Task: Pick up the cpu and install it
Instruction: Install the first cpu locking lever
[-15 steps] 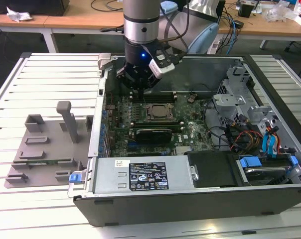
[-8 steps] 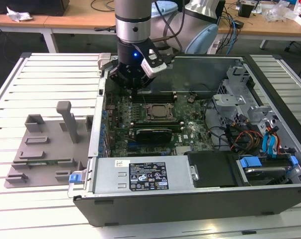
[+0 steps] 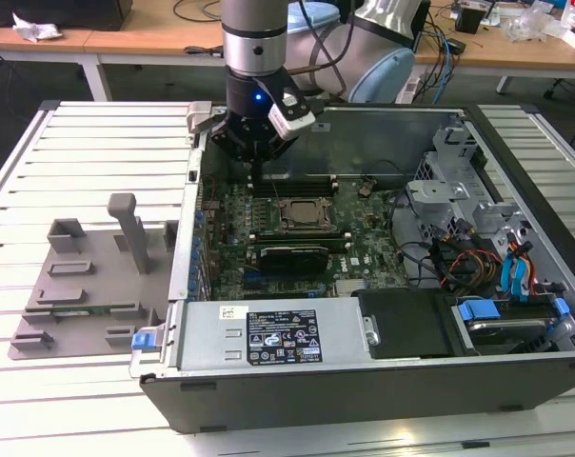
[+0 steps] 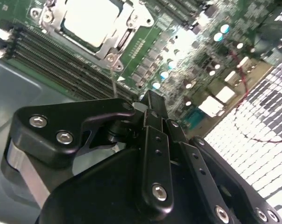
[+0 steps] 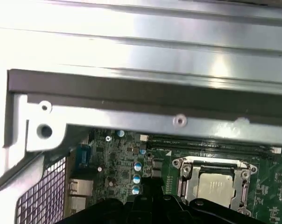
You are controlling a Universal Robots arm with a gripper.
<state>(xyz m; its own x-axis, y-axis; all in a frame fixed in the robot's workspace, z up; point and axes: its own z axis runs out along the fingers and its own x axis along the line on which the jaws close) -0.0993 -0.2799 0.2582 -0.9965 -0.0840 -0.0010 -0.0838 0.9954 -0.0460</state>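
Note:
The cpu (image 3: 302, 214) shows its pale silver top inside the metal-framed socket on the green motherboard (image 3: 364, 243), in the open computer case. Both wrist views show the cpu (image 4: 92, 18) (image 5: 215, 186) lying flat within the socket frame. My gripper (image 3: 257, 169) hangs above the board near the memory slots, toward the exterior view's left and back of the socket. It is apart from the cpu. In the second wrist view the gripper (image 4: 151, 99) has its black fingers closed together with nothing between them.
A grey fixture plate (image 3: 88, 286) with upright posts lies on the slatted table at the exterior view's left. The case wall (image 5: 131, 98) runs close behind the gripper. A power supply (image 3: 268, 338) lines the case front. Drive bays and cables (image 3: 478, 248) fill its right side.

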